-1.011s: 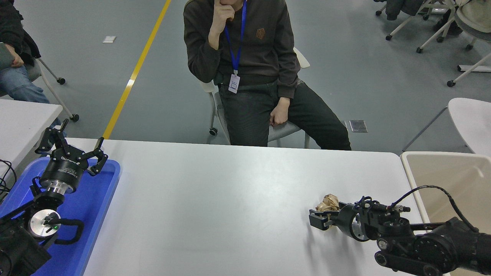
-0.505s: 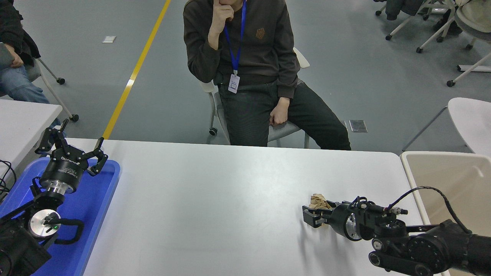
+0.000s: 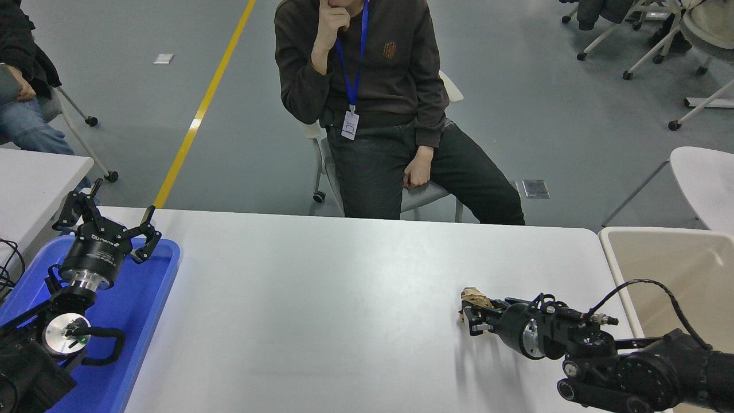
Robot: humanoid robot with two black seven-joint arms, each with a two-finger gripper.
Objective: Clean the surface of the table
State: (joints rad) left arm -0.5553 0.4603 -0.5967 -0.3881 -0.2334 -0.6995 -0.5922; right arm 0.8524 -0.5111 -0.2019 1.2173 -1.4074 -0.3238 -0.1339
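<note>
Right pincer (image 3: 471,314) closed around crumpled brown paper wad (image 3: 473,296) low over white desk (image 3: 321,287), left pincer (image 3: 109,221) spread open, empty, parked above blue tray (image 3: 152,298)

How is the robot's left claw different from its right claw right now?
The left gripper is spread wide open with nothing in it, while the right gripper is closed on a crumpled brown paper ball. The left gripper hangs over the blue tray at the table's left end, while the right gripper is low over the table surface near its right end. The left gripper points away from the camera; the right gripper points leftward. Both are black.
</note>
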